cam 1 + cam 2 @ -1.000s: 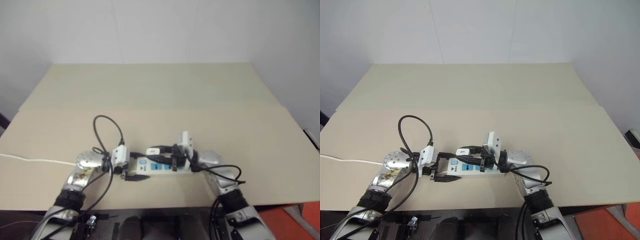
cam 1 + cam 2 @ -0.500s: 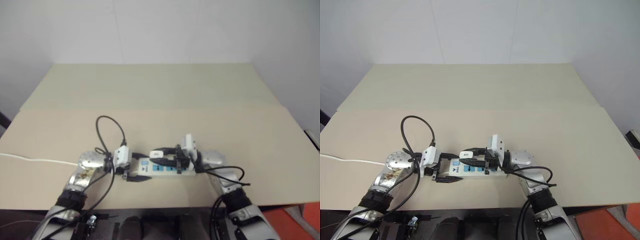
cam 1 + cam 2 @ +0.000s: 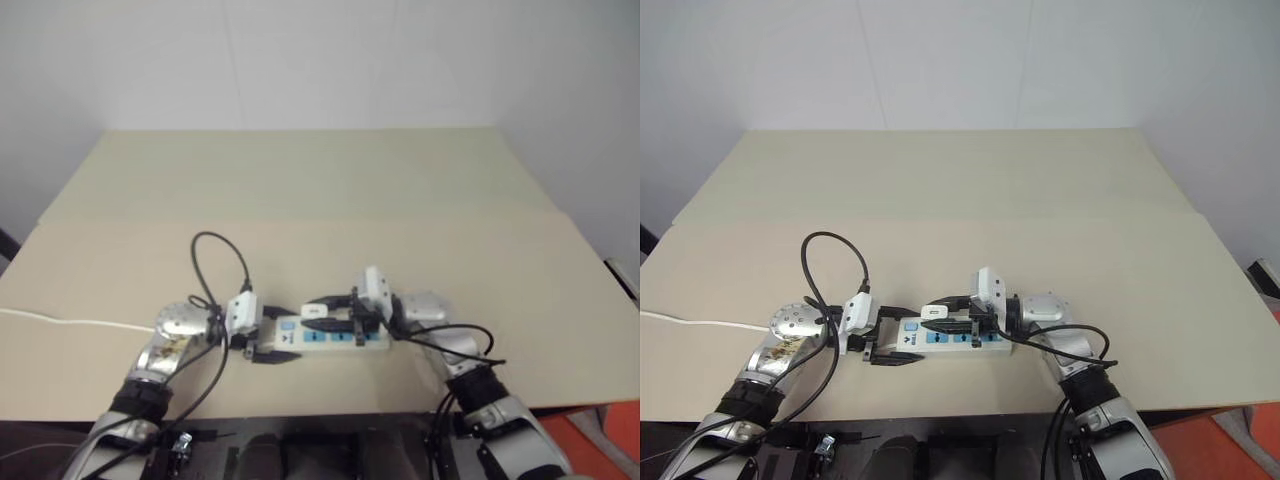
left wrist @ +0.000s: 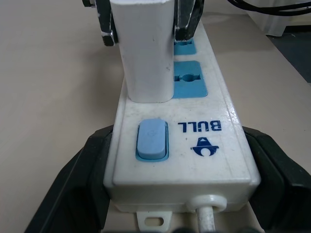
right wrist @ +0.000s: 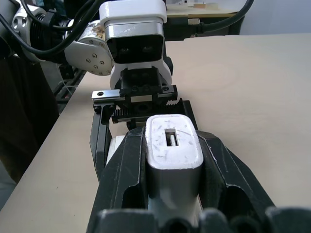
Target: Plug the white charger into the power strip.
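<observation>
Power strip [image 4: 184,141] is smooth white plastic with a slight sheen, blue plastic sockets and a matt blue switch [image 4: 152,140]; its cord [image 4: 210,218] looks like smooth white plastic too. White charger [image 5: 173,148] is glossy white plastic, top face finely scratched. Both grippers' fingers [image 5: 124,177] are matt black plastic, the left gripper [image 5: 138,104] has toothed black rails with bare metal brackets, and the table [image 3: 320,200] is a matt, smooth pale wood-look board.
</observation>
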You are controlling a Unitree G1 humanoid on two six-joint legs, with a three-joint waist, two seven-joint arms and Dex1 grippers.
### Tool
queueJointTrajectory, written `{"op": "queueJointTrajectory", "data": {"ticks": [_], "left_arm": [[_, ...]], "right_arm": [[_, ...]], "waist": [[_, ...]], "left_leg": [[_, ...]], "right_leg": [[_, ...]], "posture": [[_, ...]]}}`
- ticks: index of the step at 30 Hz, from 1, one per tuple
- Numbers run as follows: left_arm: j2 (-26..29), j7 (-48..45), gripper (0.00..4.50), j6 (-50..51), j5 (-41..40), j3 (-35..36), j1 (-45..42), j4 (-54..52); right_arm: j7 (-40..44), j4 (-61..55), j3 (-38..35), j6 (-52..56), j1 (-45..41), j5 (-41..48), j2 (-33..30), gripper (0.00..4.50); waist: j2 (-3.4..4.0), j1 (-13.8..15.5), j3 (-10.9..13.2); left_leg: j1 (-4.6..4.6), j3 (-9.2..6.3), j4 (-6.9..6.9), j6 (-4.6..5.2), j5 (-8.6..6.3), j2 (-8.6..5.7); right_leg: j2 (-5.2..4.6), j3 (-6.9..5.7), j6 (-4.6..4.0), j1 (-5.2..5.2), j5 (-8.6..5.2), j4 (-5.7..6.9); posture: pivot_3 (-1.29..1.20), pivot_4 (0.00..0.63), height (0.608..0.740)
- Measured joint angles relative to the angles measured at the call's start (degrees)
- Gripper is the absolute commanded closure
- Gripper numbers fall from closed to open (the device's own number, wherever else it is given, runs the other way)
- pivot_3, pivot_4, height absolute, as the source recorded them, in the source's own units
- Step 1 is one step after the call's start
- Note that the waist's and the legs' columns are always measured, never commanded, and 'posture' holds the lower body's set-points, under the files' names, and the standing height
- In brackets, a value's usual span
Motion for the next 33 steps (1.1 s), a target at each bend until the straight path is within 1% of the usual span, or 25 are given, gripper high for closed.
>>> {"op": "queueJointTrajectory", "data": {"ticks": [4, 23, 25, 28, 29, 30, 33], "left_arm": [[0.1, 0.1, 1.18, 0.4, 0.0, 0.0, 0.1, 0.0], [0.1, 0.4, 1.18, 0.4, 0.0, 0.0, 0.1, 0.0], [0.1, 0.4, 1.18, 0.4, 0.0, 0.0, 0.1, 0.0], [0.3, 0.3, 1.18, 0.4, -0.1, 0.1, 0.1, 0.0], [0.3, 0.3, 1.18, 0.4, -0.1, 0.1, 0.1, 0.0], [0.3, 0.3, 1.18, 0.4, -0.1, 0.1, 0.1, 0.0], [0.3, 0.3, 1.18, 0.4, -0.1, 0.1, 0.1, 0.0]], "right_arm": [[-0.5, 0.0, 0.5, 0.1, 0.0, 0.0, 0.0, 3.37], [-1.2, -1.3, 0.9, 2.1, 0.0, 0.0, -0.6, 3.37], [-1.4, -1.6, 0.9, 2.7, 0.0, 0.0, -0.7, 2.64], [-1.9, -1.8, 1.2, 4.7, 0.4, -1.2, -1.8, 1.75], [-1.9, -1.9, 1.2, 5.0, 0.4, -1.2, -1.8, 1.25], [-2.0, -2.0, 1.2, 5.1, 0.4, -1.3, -1.9, 1.02], [-2.2, -2.3, 1.2, 5.4, 0.4, -1.6, -1.9, 0.03]], "waist": [[0.00, -0.2, 0.0], [-0.01, -0.3, 0.0], [-0.01, -0.3, 0.0], [-0.09, -0.3, -0.1], [-0.12, -0.4, -0.1], [-0.13, -0.4, -0.1], [-0.13, -0.4, -0.1]], "left_leg": [[0.19, 0.00, -0.02, 0.00, 0.00, 0.00], [0.20, -0.01, -0.02, 0.00, -0.01, 0.01], [0.20, -0.01, -0.02, 0.00, -0.01, 0.01], [0.20, -0.02, -0.03, 0.00, -0.01, 0.02], [0.20, -0.03, -0.03, 0.00, -0.01, 0.03], [0.20, -0.03, -0.03, 0.00, -0.01, 0.03], [0.20, -0.03, -0.03, 0.00, -0.01, 0.03]], "right_leg": [[-0.01, -0.01, 0.00, 0.22, -0.02, -0.05], [-0.01, -0.02, 0.00, 0.25, -0.02, -0.06], [-0.01, -0.02, 0.00, 0.25, -0.02, -0.06], [-0.01, -0.05, -0.01, 0.26, -0.03, -0.10], [-0.01, -0.05, -0.02, 0.27, -0.03, -0.10], [-0.01, -0.06, -0.02, 0.27, -0.03, -0.10], [-0.01, -0.06, -0.01, 0.27, -0.04, -0.11]], "posture": [[0.00, 0.150, 0.740], [0.00, 0.150, 0.740], [0.00, 0.150, 0.740], [0.00, 0.150, 0.740], [0.00, 0.150, 0.740], [0.00, 0.150, 0.740], [0.00, 0.150, 0.740]]}}
